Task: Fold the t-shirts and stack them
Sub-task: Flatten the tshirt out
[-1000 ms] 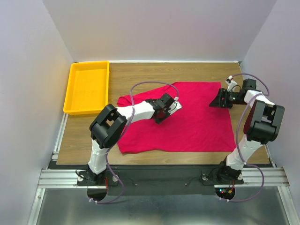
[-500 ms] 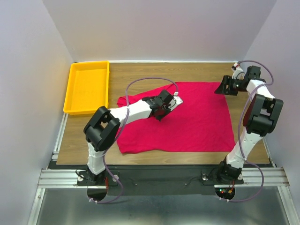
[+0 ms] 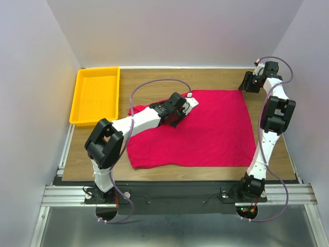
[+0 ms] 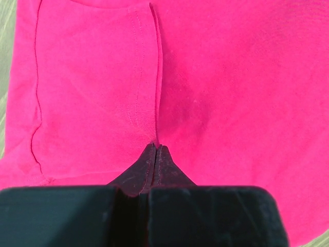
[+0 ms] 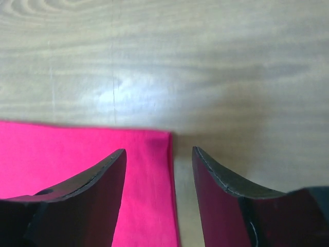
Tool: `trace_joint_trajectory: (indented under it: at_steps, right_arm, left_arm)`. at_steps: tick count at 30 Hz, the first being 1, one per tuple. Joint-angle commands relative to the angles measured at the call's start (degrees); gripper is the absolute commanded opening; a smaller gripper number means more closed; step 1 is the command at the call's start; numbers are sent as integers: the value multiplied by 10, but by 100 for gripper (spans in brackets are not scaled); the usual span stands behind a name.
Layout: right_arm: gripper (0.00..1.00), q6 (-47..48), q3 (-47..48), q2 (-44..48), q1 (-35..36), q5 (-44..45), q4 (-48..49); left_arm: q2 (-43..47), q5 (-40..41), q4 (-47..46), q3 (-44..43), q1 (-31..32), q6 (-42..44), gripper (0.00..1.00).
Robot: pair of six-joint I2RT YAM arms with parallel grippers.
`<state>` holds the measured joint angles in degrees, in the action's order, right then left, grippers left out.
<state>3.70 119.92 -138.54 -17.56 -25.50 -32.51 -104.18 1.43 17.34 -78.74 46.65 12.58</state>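
Observation:
The crimson-red t-shirt (image 3: 216, 128) lies spread flat on the wooden table. My left gripper (image 3: 180, 105) is over its upper left part. In the left wrist view its jaws (image 4: 155, 147) are shut, with a raised ridge of the shirt (image 4: 231, 92) running from the tips along a stitched hem. My right gripper (image 3: 247, 82) is at the shirt's far right corner. In the right wrist view it is open (image 5: 158, 150), low over the table, with the corner of the shirt (image 5: 149, 170) between its fingers, and it holds nothing.
A yellow plastic tray (image 3: 81, 98) sits at the far left of the table, with nothing in it. Bare wood (image 5: 164, 62) lies beyond the shirt's far edge. White walls close in the back and both sides.
My right gripper has swung from the shirt's right edge out to its far right corner. My left gripper has moved a little farther and to the left over the shirt, still shut.

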Motion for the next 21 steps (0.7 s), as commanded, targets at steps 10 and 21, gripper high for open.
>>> trace_joint_trajectory:
  at_steps: [10, 21]
  right_arm:
    - [43, -29, 34, -31, 17, 37, 10]
    - [24, -33, 34, -35, 17, 61, 10]
  left_arm:
    - [36, -12, -5, 3, -7, -24, 0]
    - [49, -12, -12, 10, -9, -36, 0]
